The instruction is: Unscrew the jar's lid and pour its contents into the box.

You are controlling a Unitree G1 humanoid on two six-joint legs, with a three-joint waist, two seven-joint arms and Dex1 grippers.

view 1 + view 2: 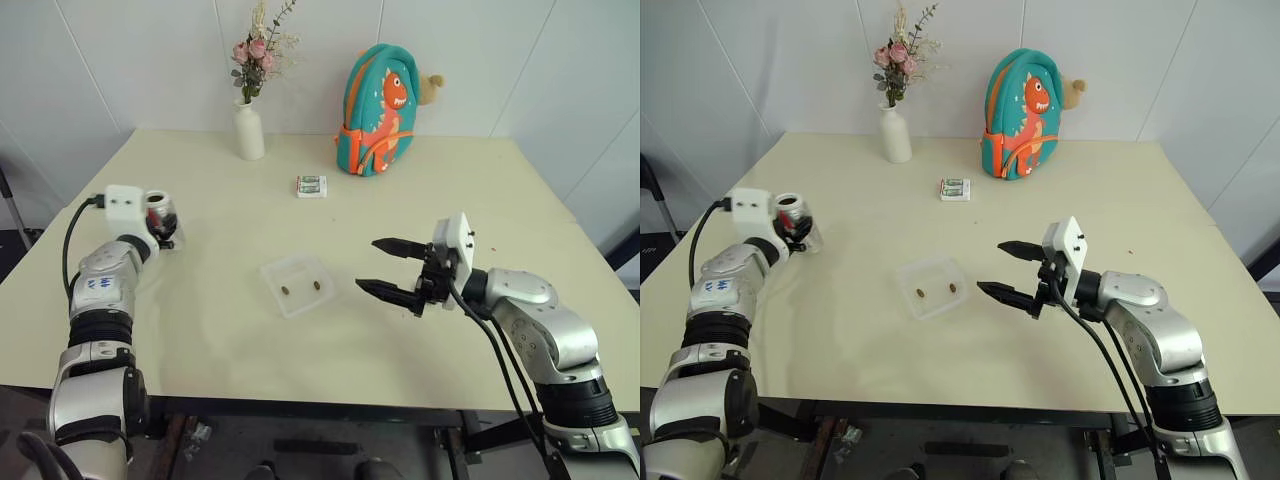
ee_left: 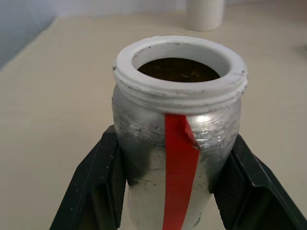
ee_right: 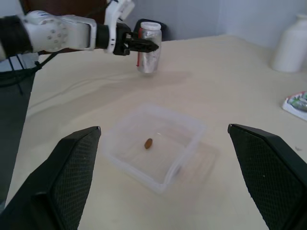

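Table [image 1: 480,200]: pale, wide, bearing everything listed below.

Backpack [image 1: 378,112]: teal with an orange dinosaur, upright at the far edge, well apart from the work.

Vase [image 1: 248,130]: white, with dried flowers, far edge, left of the backpack.

Left gripper [image 1: 165,228]: clenched on the jar, one black finger [image 2: 103,184] on each side of the body. It sits at the table's left side, well apart from the box.

Right gripper [image 1: 392,268]: released and empty, its two fingers spread wide, pointing level toward the box from just beside its right edge. It is by far the nearer arm to the box; the left arm alone is at the jar.

Jar [image 2: 177,143]: upright, long axis vertical, mouth up and open, white threaded rim bare, red stripe down the front. Standing on or just above the table; which, I cannot tell.

Box [image 1: 293,284]: shallow clear tray at mid-table, between the two arms, lying to the right of the jar.

Packet [image 1: 311,186]: small, white and green, beyond the box.

Contents [image 1: 316,285]: two tiny brown pieces lie in the box. The jar's inside is dark; whether more remains, I cannot tell.

Judgement: the pour looks largely done; any further tipping would need the jar carried rightward over the box.
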